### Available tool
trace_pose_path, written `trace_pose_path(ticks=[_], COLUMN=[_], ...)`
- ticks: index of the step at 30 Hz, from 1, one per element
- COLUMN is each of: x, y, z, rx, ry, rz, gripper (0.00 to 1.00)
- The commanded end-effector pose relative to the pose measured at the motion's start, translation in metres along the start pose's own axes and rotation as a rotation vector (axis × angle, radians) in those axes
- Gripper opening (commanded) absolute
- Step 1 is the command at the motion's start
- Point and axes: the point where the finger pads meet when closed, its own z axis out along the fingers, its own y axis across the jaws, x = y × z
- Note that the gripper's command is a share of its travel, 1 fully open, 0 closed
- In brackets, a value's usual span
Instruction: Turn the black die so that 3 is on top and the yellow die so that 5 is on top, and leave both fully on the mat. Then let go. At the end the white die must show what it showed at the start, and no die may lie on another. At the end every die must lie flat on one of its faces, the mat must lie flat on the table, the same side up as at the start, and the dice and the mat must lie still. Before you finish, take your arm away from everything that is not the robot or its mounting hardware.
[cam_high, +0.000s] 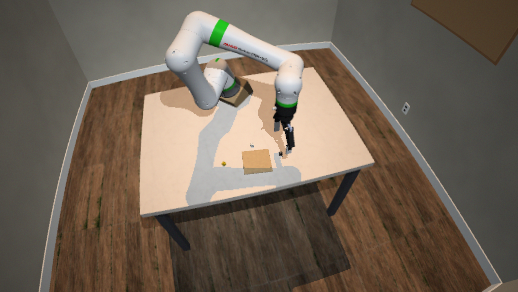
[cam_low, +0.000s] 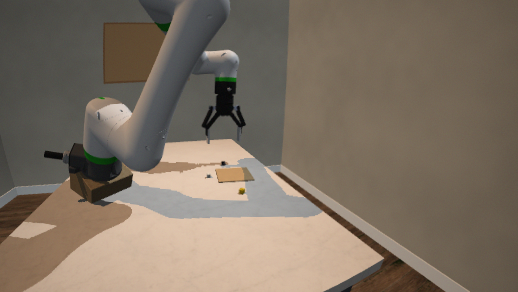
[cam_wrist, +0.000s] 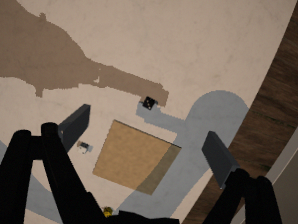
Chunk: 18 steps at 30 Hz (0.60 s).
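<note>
"So, from the top, where's everything?"

"The mat lies flat on the table. The black die sits off it, between two and three o'clock. The yellow die is near nine, also off the mat, and the white die just beyond the mat's edge, between eleven and twelve."

"And the gripper?"

"Spread wide, holding nothing. One fingertip shows close to the black die; I can't tell from there how high it is."

"Does the exterior view help?"

"Yes, both fingers hang above the table, well apart, pointing down. Seen from this side, the black die is toward eleven o'clock from the mat, the white one at nine, the yellow one near five. All three rest on the table, apart from each other."

"What about the wrist?"

"The black die shows between the two open pads, a little past twelve from the mat, with pale pips I can't count for certain. The white die is between nine and ten, beside the left-hand pad in that picture. Down at seven, the yellow one is partly hidden by the gripper's body."
</note>
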Motion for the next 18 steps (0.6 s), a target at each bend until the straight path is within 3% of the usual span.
trace_pose_path(ticks=[1,7,8,18], x=[-0.0001,-0.0001,-0.0001,-0.0001], y=[-0.0011,-0.0019,-0.0019,-0.0019], z=[0.0049,0.0080,0.0080,0.0080], rx=[-0.008,-0.008,-0.008,-0.008], ry=[-0.005,-0.004,-0.004,-0.004], rz=[0.160,0.258,0.258,0.258], gripper=[1.00,1.00,0.19,0.19])
